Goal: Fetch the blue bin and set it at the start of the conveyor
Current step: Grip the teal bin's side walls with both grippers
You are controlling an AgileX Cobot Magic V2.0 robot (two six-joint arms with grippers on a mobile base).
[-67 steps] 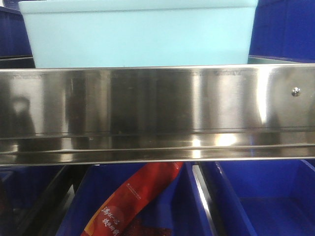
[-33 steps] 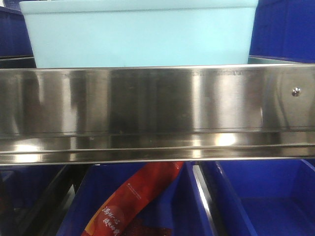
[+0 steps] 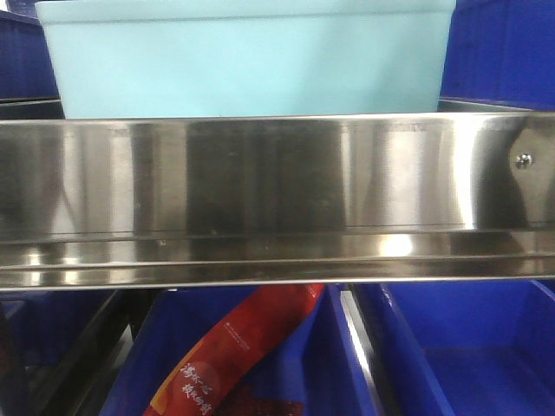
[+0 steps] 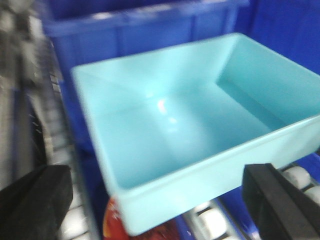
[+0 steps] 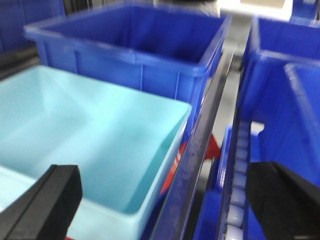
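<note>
Blue bin sat empty on the upper shelf, behind the steel rail, with nothing gripping it. Jaws of the left end effector were wide apart. Its fingers framed the bin's near wall in the wrist view, and I saw no contact. Jaws of the right end effector were also apart and held nothing. It hung over the bin's right end and the dark shelf bar beside it.

My read was pre-grasp, with most of the task left.
- Each end effector should take one end of the rim and close on the rolled edge, not on the smooth tapered wall, which would likely slip.
- Both sides should close together and lift level.
- The bin had to rise enough to clear the rail lip before coming out.

Surroundings:
- Dark blue bins crowded it behind and to the right, so there was little side room for the right fingers.
- The shelf bar ran close along the bin's right edge, a likely snag.
- Rollers showed under the near edge, so the bin could roll if nudged.
- A red packet lay in a bin on the shelf below, clear of the lift path.
- The conveyor start was in none of the views.
</note>
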